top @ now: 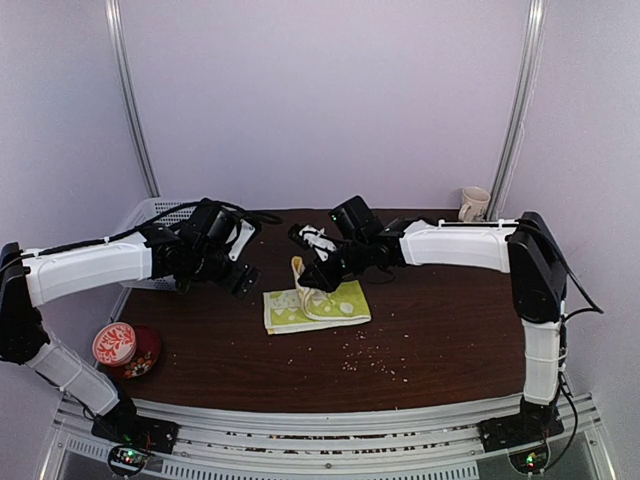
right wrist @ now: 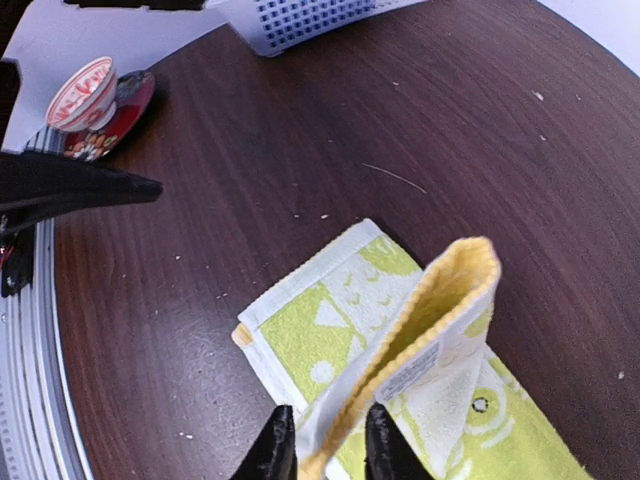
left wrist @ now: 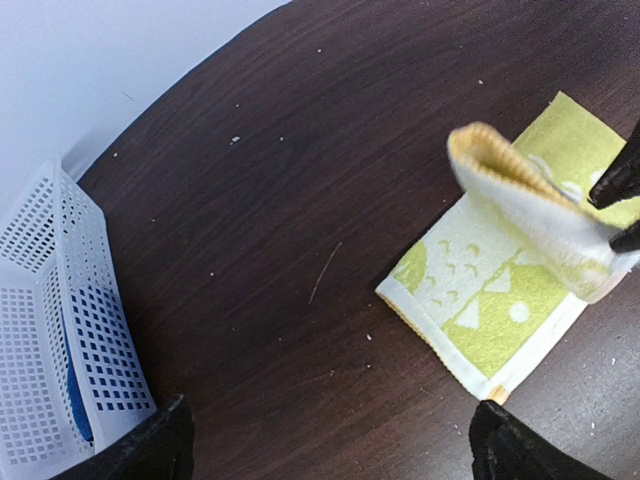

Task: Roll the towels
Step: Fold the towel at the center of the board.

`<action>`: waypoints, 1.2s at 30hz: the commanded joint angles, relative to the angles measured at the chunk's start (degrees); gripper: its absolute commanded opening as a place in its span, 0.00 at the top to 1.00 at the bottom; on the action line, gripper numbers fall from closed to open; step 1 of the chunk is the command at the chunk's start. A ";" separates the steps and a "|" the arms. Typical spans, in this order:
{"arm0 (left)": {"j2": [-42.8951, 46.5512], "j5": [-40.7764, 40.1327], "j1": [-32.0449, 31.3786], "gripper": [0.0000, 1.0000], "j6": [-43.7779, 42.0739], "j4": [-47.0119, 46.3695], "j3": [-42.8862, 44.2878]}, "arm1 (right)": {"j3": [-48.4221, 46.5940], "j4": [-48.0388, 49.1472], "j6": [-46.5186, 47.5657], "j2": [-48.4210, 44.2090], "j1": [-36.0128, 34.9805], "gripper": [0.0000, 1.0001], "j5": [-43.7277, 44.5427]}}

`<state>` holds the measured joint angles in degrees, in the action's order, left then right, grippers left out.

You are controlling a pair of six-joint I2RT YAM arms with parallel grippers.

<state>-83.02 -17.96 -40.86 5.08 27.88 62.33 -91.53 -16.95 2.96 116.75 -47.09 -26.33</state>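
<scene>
R gripper (right wrist: 328,425) – pinching yellow-green towel (right wrist: 305,345)

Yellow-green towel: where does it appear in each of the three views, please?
Top external: yellow-green towel at the table's centre, between the arms.
Left wrist: towel at the right edge, one end lifted.
Right wrist: towel at bottom centre.
Shared landmark: white basket.

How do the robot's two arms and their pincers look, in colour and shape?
Both the left arm and the right arm have white tube-like links joined by black joints. The left pincer and the right pincer are black with two narrow fingers. Black cables run along the arms; a green light glows at each base.
</scene>
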 commanded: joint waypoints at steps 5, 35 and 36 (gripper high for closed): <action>1.29 0.72 0.45 0.02 0.38 -2.30 -0.27 | -3.15 0.77 -0.59 3.21 -0.93 0.43 -9.09; -17.47 32.56 -4.47 0.49 10.17 -15.82 0.95 | 5.12 7.66 -7.07 5.97 13.50 0.94 -9.41; -18.07 32.44 -4.61 0.49 10.44 -15.84 0.84 | 5.06 7.38 -7.05 6.48 13.70 0.95 -9.46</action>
<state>-97.89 11.57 -44.34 13.04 14.46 62.37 -87.29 -11.09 -2.68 121.45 -34.13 -36.42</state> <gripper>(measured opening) 0.516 0.057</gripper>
